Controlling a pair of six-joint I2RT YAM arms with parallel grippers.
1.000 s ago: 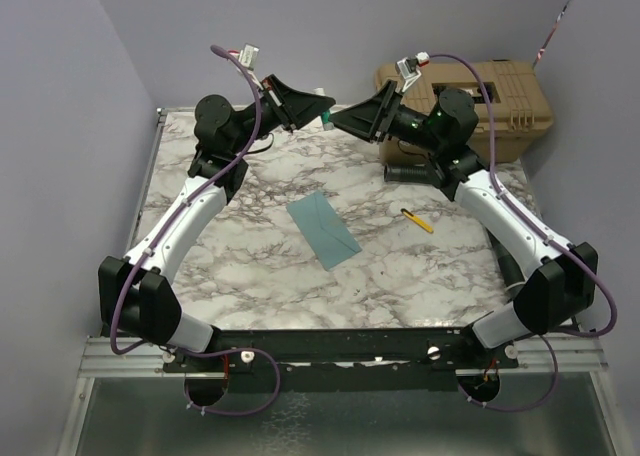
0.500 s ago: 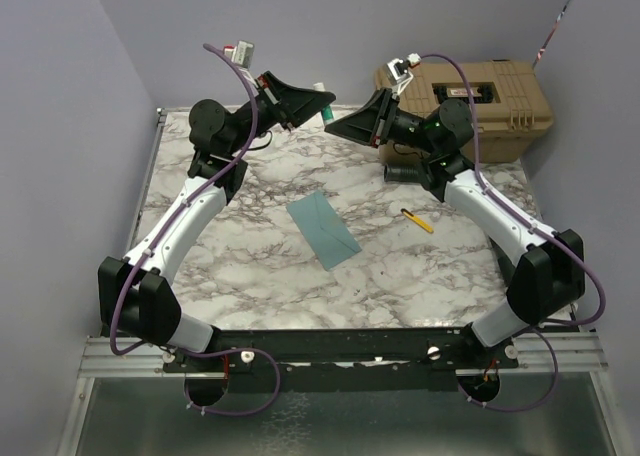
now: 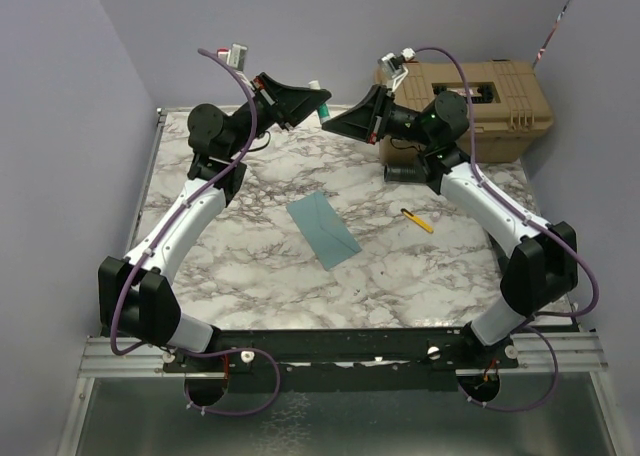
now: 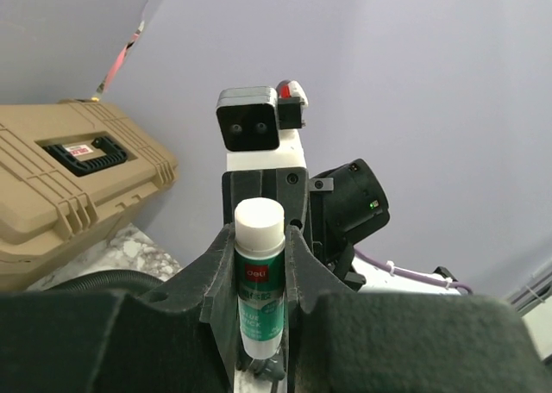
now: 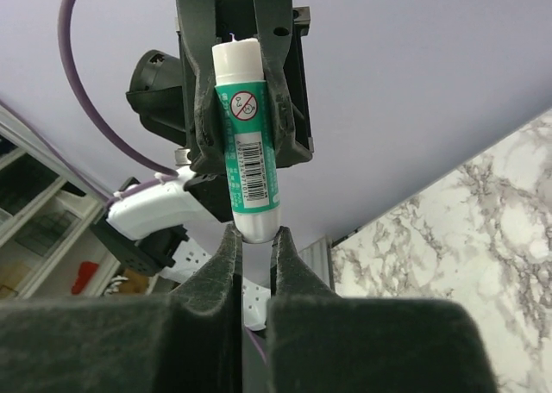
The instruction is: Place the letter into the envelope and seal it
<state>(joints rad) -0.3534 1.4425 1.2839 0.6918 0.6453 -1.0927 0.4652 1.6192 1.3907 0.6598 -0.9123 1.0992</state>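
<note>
The teal envelope [image 3: 323,229] lies flat and closed in the middle of the marble table [image 3: 230,266]. The letter is out of view. Both arms are raised high over the table's far side, nose to nose. My left gripper [image 3: 325,98] [image 4: 259,238] is shut on a green-and-white glue stick [image 4: 260,290] [image 5: 248,152] that points at the right arm. My right gripper [image 3: 329,123] [image 5: 256,238] has its jaws almost shut just beside the stick's near end.
A tan hard case [image 3: 500,96] stands at the back right corner. Beside it a black cylinder [image 3: 405,172] lies on the table. A yellow-and-black pen-like tool [image 3: 417,220] lies right of the envelope. Purple walls close in the left and back.
The right arm has turned slightly beside the left gripper. Its jaws have closed from wide apart to almost shut beside the glue stick's end. The left gripper has risen slightly.
</note>
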